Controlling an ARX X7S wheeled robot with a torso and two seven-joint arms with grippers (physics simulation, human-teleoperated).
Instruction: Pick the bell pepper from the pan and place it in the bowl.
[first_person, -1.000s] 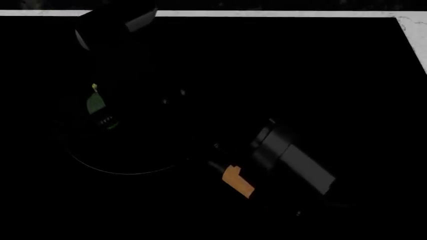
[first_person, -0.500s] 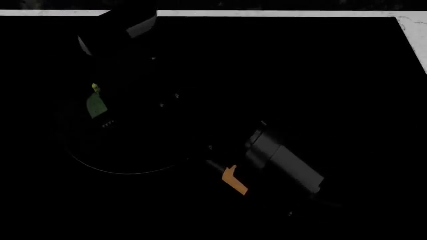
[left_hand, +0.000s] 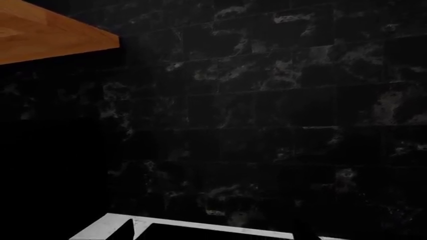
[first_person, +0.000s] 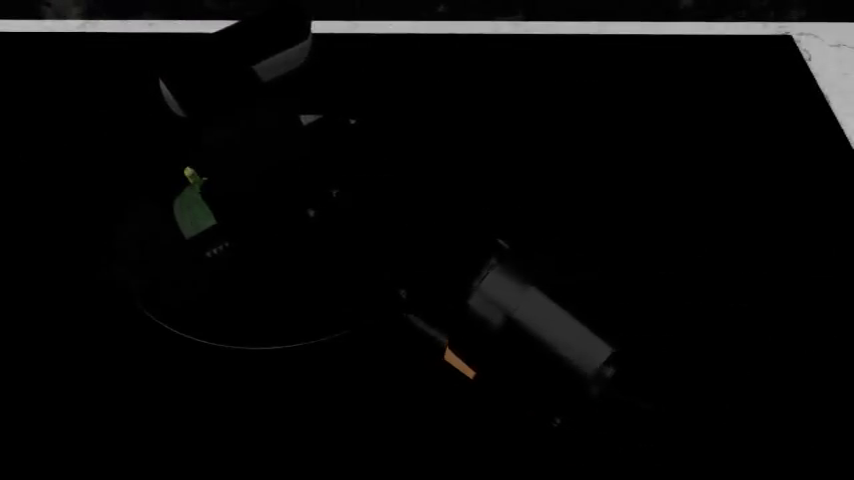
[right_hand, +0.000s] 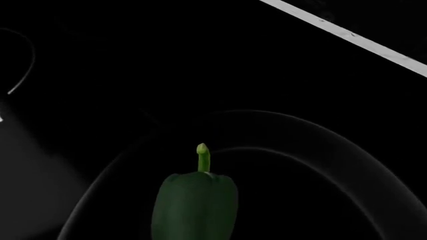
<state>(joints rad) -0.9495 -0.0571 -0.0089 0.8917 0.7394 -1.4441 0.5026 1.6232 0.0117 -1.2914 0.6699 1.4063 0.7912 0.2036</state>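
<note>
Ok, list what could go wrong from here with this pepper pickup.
1. The scene is nearly black: in the head view the bell pepper is half hidden by the arm, so aim may drift.
2. It lies on the smooth pan; a slightly off closure might nudge it away.
3. No bowl is visible, so placement needs searching.

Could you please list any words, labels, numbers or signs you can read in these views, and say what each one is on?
None: no readable text shows in any view.
The bell pepper, the pan and the wooden surface in the left wrist view carry no markings.
The head view is too dark to make out any lettering on the arms.
</note>
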